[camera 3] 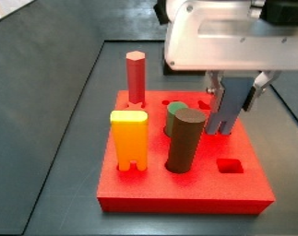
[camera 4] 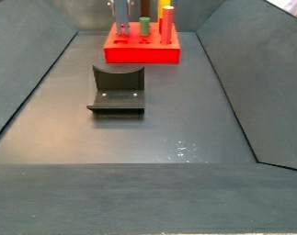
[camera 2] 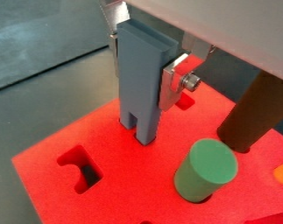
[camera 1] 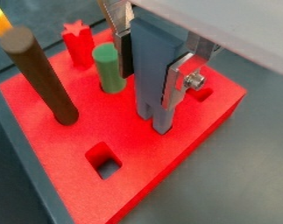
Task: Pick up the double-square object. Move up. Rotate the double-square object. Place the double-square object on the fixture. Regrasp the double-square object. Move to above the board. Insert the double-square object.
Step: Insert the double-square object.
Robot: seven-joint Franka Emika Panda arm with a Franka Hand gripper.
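Note:
My gripper [camera 1: 152, 77] is shut on the double-square object [camera 1: 158, 87], a blue-grey bar held upright. Its forked lower end touches the red board [camera 1: 61, 149], and I cannot tell how deep it sits. The bar also shows in the wrist view [camera 2: 141, 83] and in a side view [camera 3: 226, 106], where the gripper [camera 3: 235, 90] hangs over the board's [camera 3: 176, 194] far right part. In a side view the board [camera 4: 143, 50] stands at the far end and the black fixture [camera 4: 118, 90] stands bare in front of it.
On the board stand a green cylinder [camera 1: 109, 68], a dark brown cylinder [camera 1: 44, 77], a red hexagonal peg [camera 3: 137, 76] and an orange notched block [camera 3: 129, 138]. Open cut-out holes show in the board [camera 1: 103, 159] [camera 2: 77, 168] [camera 3: 229, 167]. Dark bin walls surround the floor [camera 4: 151, 138].

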